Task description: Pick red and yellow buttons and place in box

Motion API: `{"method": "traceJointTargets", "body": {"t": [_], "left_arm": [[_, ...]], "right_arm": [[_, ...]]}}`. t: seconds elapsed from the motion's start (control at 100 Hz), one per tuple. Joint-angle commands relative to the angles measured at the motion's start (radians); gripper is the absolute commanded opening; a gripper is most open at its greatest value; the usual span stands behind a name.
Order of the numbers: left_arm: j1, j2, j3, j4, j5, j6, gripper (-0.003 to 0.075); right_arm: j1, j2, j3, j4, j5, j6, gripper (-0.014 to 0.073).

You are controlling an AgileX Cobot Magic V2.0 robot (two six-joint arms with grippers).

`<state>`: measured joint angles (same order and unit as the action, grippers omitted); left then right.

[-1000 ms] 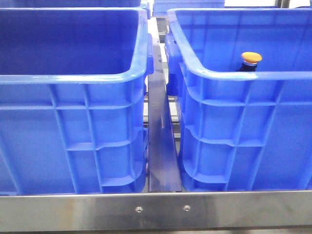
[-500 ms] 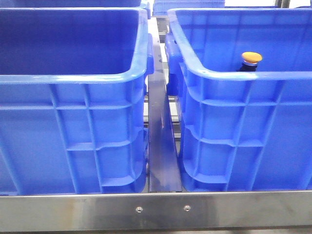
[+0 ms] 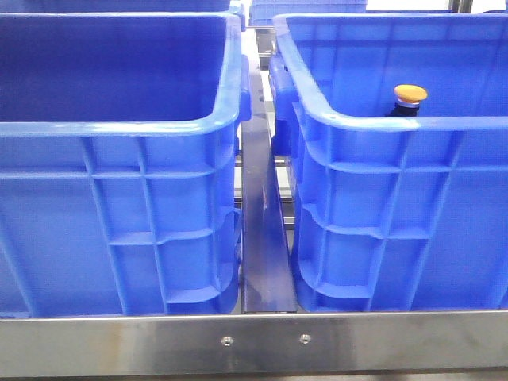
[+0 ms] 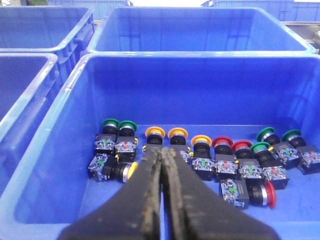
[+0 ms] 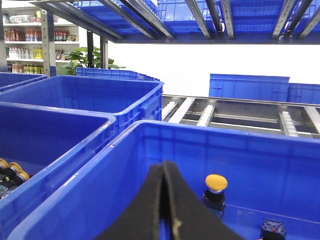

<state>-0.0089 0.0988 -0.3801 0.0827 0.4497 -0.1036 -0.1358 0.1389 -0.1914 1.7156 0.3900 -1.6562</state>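
Blue supply crate (image 4: 45,165), both claws pressed closed and empty
Open your left claw (image 4: 161,156) before dropping onto a yellow button (image 4: 155,133)

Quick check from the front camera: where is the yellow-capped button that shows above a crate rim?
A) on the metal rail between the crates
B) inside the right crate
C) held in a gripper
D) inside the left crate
B: the yellow-capped button stands upright inside the right crate, its cap showing just above the near rim; the right gripper is shut and empty beside it.
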Motion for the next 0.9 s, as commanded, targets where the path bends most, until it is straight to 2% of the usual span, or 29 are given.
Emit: {"method": "traceJointTargets", "body": {"t": [0.0, 0.18, 0.33, 0.53, 0.59, 0.89], "left_arm": [[0.013, 0.012, 0.012, -0.007, -0.189, -0.007, -0.002], [0.057, 0.012, 0.123, -0.091, -0.381, 0.091, -0.002], [0.063, -0.023, 0.235, -0.096, -0.488, 0.097, -0.002], [0.063, -0.137, 0.403, -0.125, -0.538, 0.097, -0.002], [0.063, -0.135, 0.394, -0.123, -0.45, 0.097, -0.002], [0.063, -0.135, 0.399, -0.118, -0.441, 0.097, -0.002]], "right_arm": [[0.0, 0.01, -0.022, 0.028, 0.004, -0.006, -0.0102], [0.0, 0.01, -0.022, 0.028, 0.004, -0.006, -0.0102], [0.0, 0.01, -0.022, 0.028, 0.004, -0.006, -0.0102], [0.0, 0.01, -0.022, 0.028, 0.005, -0.006, -0.0102], [0.0, 0.01, -0.022, 0.028, 0.005, -0.006, -0.0102], [0.0, 0.013, -0.022, 0.028, 0.003, -0.006, -0.0102]]}}
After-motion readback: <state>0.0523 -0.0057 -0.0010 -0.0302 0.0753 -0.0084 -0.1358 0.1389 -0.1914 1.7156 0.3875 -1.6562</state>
